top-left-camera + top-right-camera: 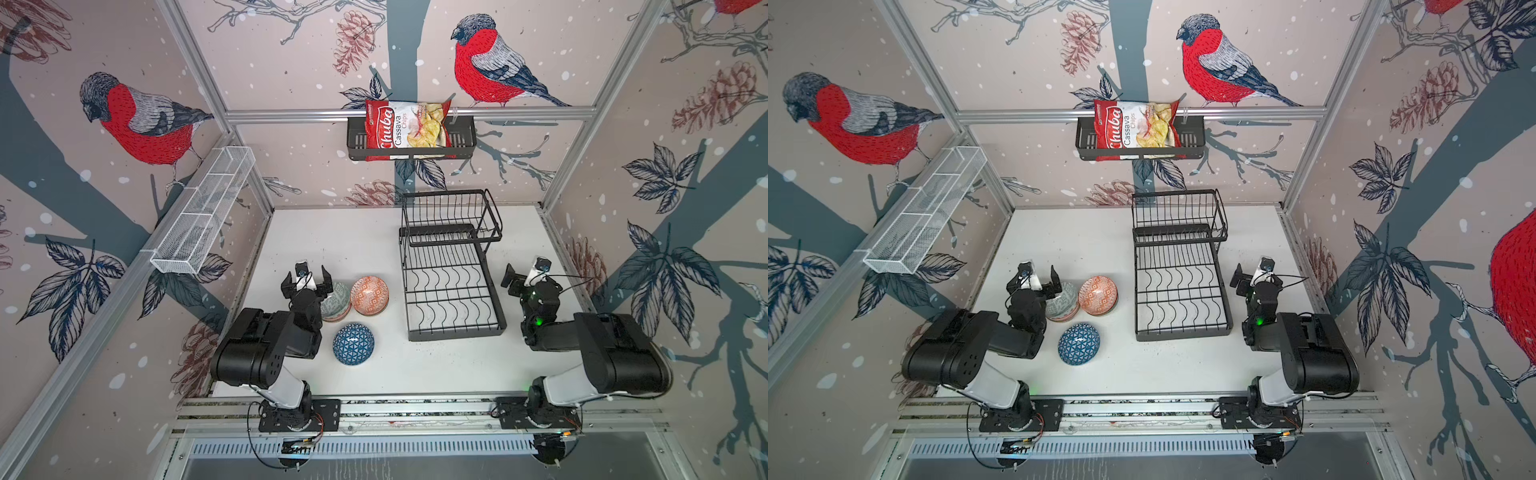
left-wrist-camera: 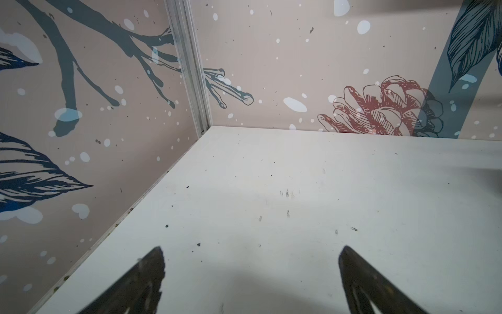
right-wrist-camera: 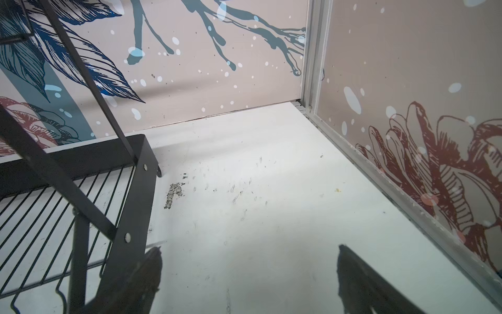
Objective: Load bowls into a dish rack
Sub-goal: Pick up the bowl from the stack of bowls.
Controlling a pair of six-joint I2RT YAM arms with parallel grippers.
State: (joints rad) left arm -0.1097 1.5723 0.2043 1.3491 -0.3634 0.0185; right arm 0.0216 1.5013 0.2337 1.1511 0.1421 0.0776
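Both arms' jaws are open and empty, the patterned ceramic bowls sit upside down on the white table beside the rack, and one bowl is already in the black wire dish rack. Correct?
Not quite. The black wire dish rack is empty, as both top views show. The bowls sit upright, not upside down. The rest of the statement stands.

Three bowls sit upright: a teal-grey bowl just beside the left fingers, an orange bowl close beyond it, a blue-triangled bowl back behind those fingers. The black wire dish rack stands upright beside the right fingers.
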